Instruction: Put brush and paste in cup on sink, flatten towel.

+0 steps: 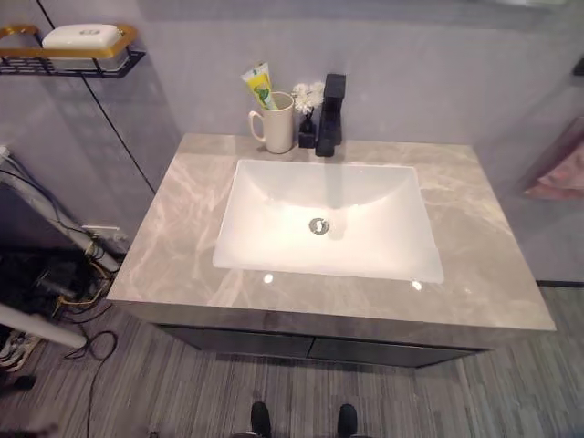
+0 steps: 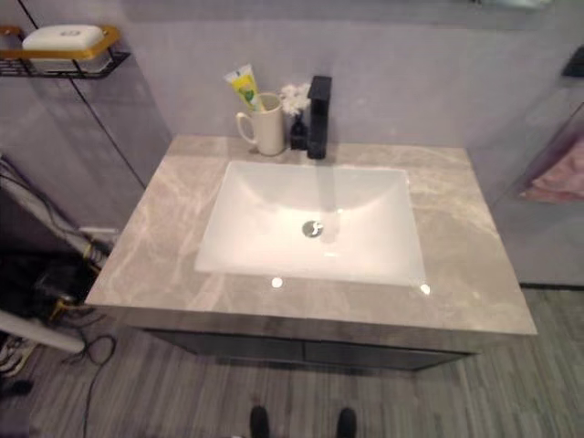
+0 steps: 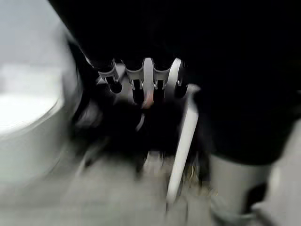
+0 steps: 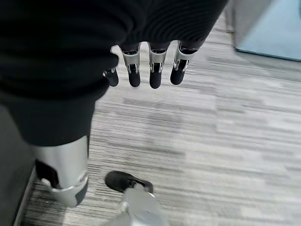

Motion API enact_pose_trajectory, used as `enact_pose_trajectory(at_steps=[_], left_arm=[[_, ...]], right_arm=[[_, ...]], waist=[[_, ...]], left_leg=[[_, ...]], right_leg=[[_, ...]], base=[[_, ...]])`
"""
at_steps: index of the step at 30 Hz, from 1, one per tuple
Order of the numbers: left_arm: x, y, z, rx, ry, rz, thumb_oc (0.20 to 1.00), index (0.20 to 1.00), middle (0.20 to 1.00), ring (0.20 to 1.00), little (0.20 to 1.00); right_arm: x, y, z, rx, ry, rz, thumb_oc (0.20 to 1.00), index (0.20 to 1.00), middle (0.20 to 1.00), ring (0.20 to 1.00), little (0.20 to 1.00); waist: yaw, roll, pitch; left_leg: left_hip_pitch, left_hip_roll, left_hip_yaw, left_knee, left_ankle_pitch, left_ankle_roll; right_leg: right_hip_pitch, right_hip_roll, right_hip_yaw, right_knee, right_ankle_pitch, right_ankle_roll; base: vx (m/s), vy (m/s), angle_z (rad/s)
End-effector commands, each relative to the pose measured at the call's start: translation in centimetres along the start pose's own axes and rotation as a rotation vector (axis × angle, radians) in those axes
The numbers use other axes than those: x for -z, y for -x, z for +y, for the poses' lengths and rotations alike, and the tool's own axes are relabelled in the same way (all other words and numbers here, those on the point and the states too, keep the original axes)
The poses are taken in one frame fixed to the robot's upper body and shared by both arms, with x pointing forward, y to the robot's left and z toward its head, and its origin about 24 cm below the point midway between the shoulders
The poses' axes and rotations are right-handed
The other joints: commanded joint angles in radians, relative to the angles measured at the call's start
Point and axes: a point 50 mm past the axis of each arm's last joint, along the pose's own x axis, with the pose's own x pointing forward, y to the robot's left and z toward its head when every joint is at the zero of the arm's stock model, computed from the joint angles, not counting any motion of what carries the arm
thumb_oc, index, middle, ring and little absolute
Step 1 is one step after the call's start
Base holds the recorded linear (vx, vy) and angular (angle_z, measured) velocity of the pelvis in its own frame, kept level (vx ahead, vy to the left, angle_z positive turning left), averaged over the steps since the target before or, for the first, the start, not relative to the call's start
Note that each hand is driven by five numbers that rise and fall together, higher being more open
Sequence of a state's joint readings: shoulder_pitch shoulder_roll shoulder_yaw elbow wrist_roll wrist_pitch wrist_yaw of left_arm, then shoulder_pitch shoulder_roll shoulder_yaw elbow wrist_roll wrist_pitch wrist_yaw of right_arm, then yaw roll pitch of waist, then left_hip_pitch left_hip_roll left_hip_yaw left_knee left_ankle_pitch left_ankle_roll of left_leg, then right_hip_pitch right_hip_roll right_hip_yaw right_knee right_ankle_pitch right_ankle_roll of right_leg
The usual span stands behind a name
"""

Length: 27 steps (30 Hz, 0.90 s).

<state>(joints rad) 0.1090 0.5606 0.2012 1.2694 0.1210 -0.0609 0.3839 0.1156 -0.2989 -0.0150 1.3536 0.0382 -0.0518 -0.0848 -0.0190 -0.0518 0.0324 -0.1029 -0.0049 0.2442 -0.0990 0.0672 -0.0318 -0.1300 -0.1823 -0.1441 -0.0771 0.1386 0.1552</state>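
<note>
We find no text, number or sign that we can read — the toothpaste tube (image 1: pixel 259 86) in the cup (image 1: pixel 276 123) carries yellow and green print, and the white soap box (image 1: pixel 81 36) on the wall shelf (image 1: pixel 71 60) bears a small mark, both too small to make out

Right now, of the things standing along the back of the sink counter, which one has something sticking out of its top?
The cream cup, leftmost in the row: a yellow-green toothpaste tube pokes out of it. The small dark flower vase and the black tap stand to its right.
</note>
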Motion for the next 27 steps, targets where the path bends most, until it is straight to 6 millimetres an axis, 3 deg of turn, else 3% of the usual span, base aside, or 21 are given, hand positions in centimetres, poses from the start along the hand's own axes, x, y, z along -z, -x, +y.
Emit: enact_pose_trajectory(at_steps=[1, 2, 3, 4, 6, 7, 8, 9, 10, 11, 13, 14, 15, 16, 18, 19, 20, 21, 22, 24, 27], left_arm=[[-0.7, 1.3, -4.6, 0.229, 0.047, 0.093, 1.000, 1.000, 1.000, 1.000, 1.000], [-0.8, 1.3, -4.6, 0.232, 0.047, 0.092, 1.000, 1.000, 1.000, 1.000, 1.000], [2.6, 4.0, -8.3, 0.448, -0.105, 0.209, 1.000, 1.000, 1.000, 1.000, 1.000], [2.5, 4.6, -9.3, 0.499, -0.183, 0.177, 1.000, 1.000, 1.000, 1.000, 1.000], [0.7, 5.7, -11.5, 0.585, -0.310, 0.032, 1.000, 1.000, 1.000, 1.000, 1.000], [-1.7, 6.4, -13.0, 0.624, -0.367, -0.097, 1.000, 1.000, 1.000, 1.000, 1.000], [-2.1, 7.5, -14.4, 0.713, -0.400, -0.132, 1.000, 1.000, 1.000, 1.000, 1.000], [-2.1, 7.6, -14.4, 0.716, -0.401, -0.132, 1.000, 1.000, 1.000, 1.000, 1.000], [-2.6, 8.7, -15.7, 0.773, -0.444, -0.180, 1.000, 1.000, 1.000, 1.000, 1.000], [-3.0, 8.8, -15.9, 0.758, -0.445, -0.199, 1.000, 1.000, 1.000, 1.000, 1.000], [-5.6, 8.6, -15.8, 0.697, -0.424, -0.284, 1.000, 1.000, 1.000, 1.000, 1.000], [-7.4, 8.9, -16.1, 0.693, -0.474, -0.381, 1.000, 1.000, 1.000, 1.000, 1.000], [-7.4, 8.9, -16.1, 0.693, -0.475, -0.381, 1.000, 1.000, 1.000, 1.000, 1.000], [-8.6, 8.4, -15.4, 0.644, -0.508, -0.438, 1.000, 1.000, 1.000, 1.000, 1.000], [-10.3, 9.5, -16.4, 0.642, -0.530, -0.512, 1.000, 1.000, 1.000, 1.000, 1.000], [-11.1, 9.7, -16.4, 0.637, -0.528, -0.534, 1.000, 1.000, 1.000, 1.000, 1.000], [-11.2, 9.7, -16.5, 0.637, -0.528, -0.536, 1.000, 1.000, 1.000, 1.000, 1.000], [-12.1, 9.7, -16.3, 0.616, -0.511, -0.560, 1.000, 1.000, 1.000, 1.000, 1.000], [-13.0, 9.9, -16.3, 0.603, -0.476, -0.579, 1.000, 1.000, 1.000, 1.000, 1.000], [-13.2, 9.6, -15.8, 0.575, -0.402, -0.569, 1.000, 1.000, 1.000, 1.000, 1.000], [-13.7, 9.9, -15.9, 0.601, -0.297, -0.560, 1.000, 1.000, 1.000, 1.000, 1.000]], right_arm=[[-3.5, -0.3, 0.1, -0.006, -0.014, -0.080, 1.000, 1.000, 1.000, 1.000, 1.000], [-3.5, -0.3, 0.0, -0.004, -0.015, -0.081, 1.000, 1.000, 1.000, 1.000, 1.000], [-4.2, -0.2, 0.6, -0.031, 0.026, -0.105, 1.000, 1.000, 1.000, 1.000, 1.000], [-3.9, -0.2, 0.8, -0.043, 0.062, -0.098, 1.000, 1.000, 1.000, 1.000, 1.000], [-3.9, -0.2, 0.6, -0.042, 0.116, -0.103, 1.000, 1.000, 1.000, 1.000, 1.000], [-4.5, -0.2, 0.3, -0.028, 0.123, -0.120, 1.000, 1.000, 1.000, 1.000, 1.000], [-5.2, -0.3, -0.1, -0.016, 0.128, -0.135, 1.000, 1.000, 1.000, 1.000, 1.000], [-5.2, -0.3, -0.2, -0.014, 0.127, -0.133, 1.000, 1.000, 1.000, 1.000, 1.000], [-6.2, -0.3, -0.7, -0.008, 0.159, -0.150, 1.000, 1.000, 1.000, 1.000, 1.000], [-6.7, -0.3, -0.7, -0.002, 0.171, -0.162, 1.000, 1.000, 1.000, 1.000, 1.000], [-6.9, -0.3, -0.9, 0.021, 0.207, -0.168, 1.000, 1.000, 1.000, 1.000, 1.000], [-6.8, -0.3, -1.1, 0.022, 0.272, -0.179, 1.000, 1.000, 1.000, 1.000, 1.000], [-6.7, -0.3, -1.1, 0.022, 0.271, -0.178, 1.000, 1.000, 1.000, 1.000, 1.000], [-6.2, -0.2, -1.3, 0.022, 0.280, -0.178, 1.000, 1.000, 1.000, 1.000, 1.000], [-6.5, -0.2, -1.8, 0.028, 0.256, -0.196, 1.000, 1.000, 1.000, 1.000, 1.000], [-6.9, -0.1, -2.1, 0.039, 0.262, -0.216, 1.000, 1.000, 1.000, 1.000, 1.000], [-6.9, -0.1, -2.1, 0.040, 0.261, -0.217, 1.000, 1.000, 1.000, 1.000, 1.000], [-7.7, 0.0, -2.5, 0.050, 0.248, -0.256, 1.000, 1.000, 1.000, 1.000, 1.000], [-9.7, 0.4, -2.6, 0.056, 0.259, -0.341, 1.000, 1.000, 1.000, 1.000, 1.000], [-12.3, 1.2, -2.4, 0.060, 0.269, -0.450, 1.000, 1.000, 1.000, 1.000, 1.000], [-12.7, 1.5, -2.6, 0.062, 0.257, -0.487, 1.000, 1.000, 1.000, 1.000, 1.000]], waist=[[-0.018, 0.071, 0.087], [-0.019, 0.074, 0.091], [-0.042, 0.077, 0.094], [-0.054, 0.072, 0.091], [-0.056, 0.073, 0.081], [-0.057, 0.073, 0.073], [-0.056, 0.074, 0.067], [-0.051, 0.075, 0.068], [-0.046, 0.074, 0.047], [-0.035, 0.068, 0.038], [-0.020, 0.057, 0.032], [-0.024, 0.050, 0.034], [-0.021, 0.050, 0.034], [-0.034, 0.046, 0.035], [-0.040, 0.039, 0.056], [-0.032, 0.032, 0.062], [-0.032, 0.033, 0.063], [-0.027, 0.027, 0.073], [-0.016, 0.015, 0.093], [0.002, 0.002, 0.115], [0.016, -0.006, 0.114]], left_leg=[[0.015, 0.057, 0.104, 0.012, -0.040, -0.043], [0.018, 0.058, 0.102, 0.012, -0.042, -0.044], [0.032, 0.070, 0.153, 0.012, -0.024, -0.031], [0.040, 0.077, 0.177, 0.012, -0.023, -0.026], [0.048, 0.082, 0.226, 0.012, -0.022, -0.013], [0.043, 0.087, 0.265, 0.012, -0.011, -0.009], [0.046, 0.089, 0.302, 0.012, -0.011, -0.007], [0.049, 0.089, 0.305, 0.012, -0.013, -0.007], [0.072, 0.113, 0.435, 0.012, -0.014, 0.002], [0.084, 0.124, 0.493, 0.012, -0.013, 0.001], [0.099, 0.161, 0.578, 0.021, 0.021, -0.020], [0.106, 0.184, 0.605, 0.038, 0.037, -0.037], [0.107, 0.187, 0.609, 0.040, 0.038, -0.039], [0.094, 0.214, 0.586, 0.078, 0.042, -0.050], [0.051, 0.262, 0.515, 0.135, 0.098, -0.092], [0.028, 0.269, 0.464, 0.159, 0.104, -0.099], [0.023, 0.274, 0.460, 0.167, 0.103, -0.102], [0.000, 0.273, 0.383, 0.193, 0.098, -0.108], [-0.034, 0.229, 0.200, 0.256, 0.055, -0.092], [-0.075, 0.158, 0.020, 0.326, 0.023, -0.047], [-0.119, 0.113, -0.007, 0.352, 0.003, -0.021]], right_leg=[[-0.051, -0.141, -0.240, 0.144, 0.035, 0.065], [-0.050, -0.142, -0.241, 0.149, 0.030, 0.065], [-0.038, -0.123, -0.218, 0.258, -0.050, 0.036], [-0.029, -0.104, -0.191, 0.269, -0.071, 0.025], [0.002, -0.081, -0.170, 0.295, -0.112, 0.011], [0.037, -0.088, -0.214, 0.288, -0.116, 0.012], [0.068, -0.095, -0.240, 0.265, -0.112, 0.016], [0.070, -0.094, -0.237, 0.261, -0.109, 0.017], [0.106, -0.143, -0.357, 0.244, -0.065, 0.033], [0.116, -0.144, -0.404, 0.217, -0.054, 0.039], [0.102, -0.119, -0.424, 0.173, -0.050, 0.031], [0.093, -0.097, -0.432, 0.150, -0.073, 0.019], [0.093, -0.095, -0.431, 0.148, -0.073, 0.016], [0.105, -0.043, -0.377, 0.113, -0.107, 0.001], [0.109, 0.001, -0.321, 0.090, -0.130, -0.023], [0.110, 0.017, -0.297, 0.078, -0.133, -0.033], [0.110, 0.020, -0.299, 0.076, -0.134, -0.036], [0.119, 0.035, -0.284, 0.057, -0.139, -0.038], [0.121, 0.058, -0.205, 0.046, -0.144, -0.047], [0.104, 0.084, -0.102, 0.062, -0.137, -0.067], [0.124, 0.110, -0.049, 0.060, -0.147, -0.080]], base=[[-0.08, 0.130, -1.07], [-0.08, 0.188, -1.94], [-0.10, 0.127, -1.70], [-0.14, 0.144, -1.28], [-0.11, 0.013, -1.23], [-0.15, -0.001, -1.56], [-0.11, 0.013, -1.20], [-0.15, 0.032, -1.43], [-0.12, -0.031, -1.94], [-0.14, -0.118, -3.24], [-0.08, -0.305, -3.88], [-0.05, -0.307, -2.62], [-0.05, -0.458, -1.68], [-0.03, -0.354, -0.89], [-0.03, -0.395, -0.09], [-0.02, -0.235, -0.20], [-0.03, -0.200, -0.57], [0.01, -0.243, -0.69], [-0.04, -0.271, -0.49], [0.01, -0.187, -0.70], [0.11, -0.102, -2.03]])
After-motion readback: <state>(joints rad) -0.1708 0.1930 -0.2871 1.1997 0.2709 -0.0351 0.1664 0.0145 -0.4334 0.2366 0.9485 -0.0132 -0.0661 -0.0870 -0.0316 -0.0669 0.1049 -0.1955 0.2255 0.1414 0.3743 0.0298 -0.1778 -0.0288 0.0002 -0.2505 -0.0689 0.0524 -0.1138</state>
